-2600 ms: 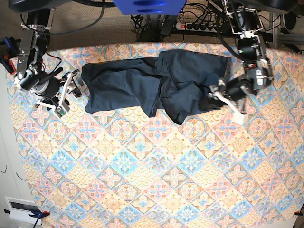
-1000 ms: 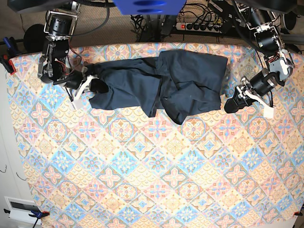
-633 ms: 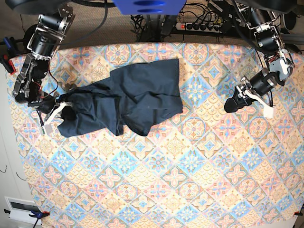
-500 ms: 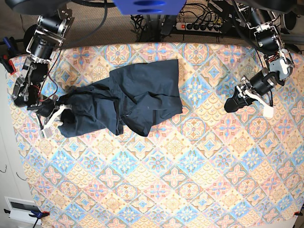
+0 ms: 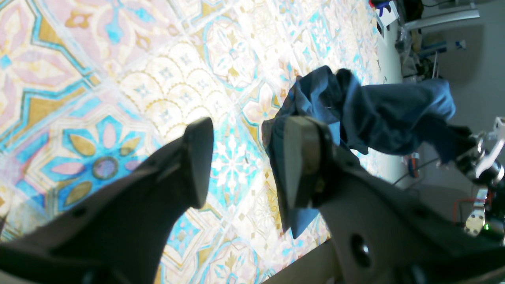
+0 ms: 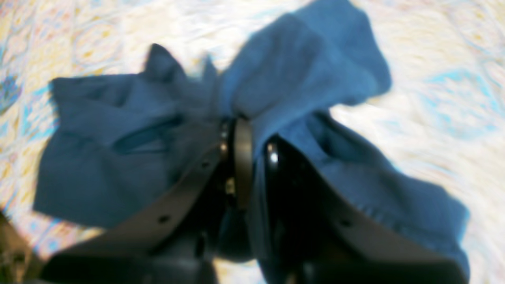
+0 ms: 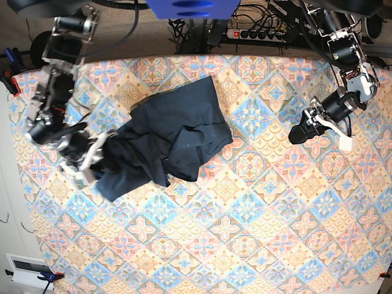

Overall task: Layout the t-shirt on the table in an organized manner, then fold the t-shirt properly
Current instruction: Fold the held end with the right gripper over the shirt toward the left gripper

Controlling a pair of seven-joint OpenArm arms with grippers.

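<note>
The dark navy t-shirt (image 7: 171, 131) lies bunched on the patterned table (image 7: 245, 233), left of centre. My right gripper (image 7: 103, 158) is at its left end, shut on a fold of the cloth. In the right wrist view the fingers (image 6: 242, 157) pinch the t-shirt (image 6: 296, 71), which drapes over both sides of them. My left gripper (image 7: 320, 138) hovers over bare table at the right, well apart from the cloth. It (image 5: 246, 161) is open with nothing between its fingers. The left wrist view shows the t-shirt (image 5: 375, 106) far off, raised at one end.
A power strip (image 7: 257, 32) and cables lie beyond the table's far edge. A white box (image 7: 27, 269) sits off the near left corner. Red clamps (image 7: 9, 79) grip the left edge.
My right gripper has dragged the t-shirt leftward and then toward the near side, bunching it up. The left arm has moved a little up and sideways, open.
</note>
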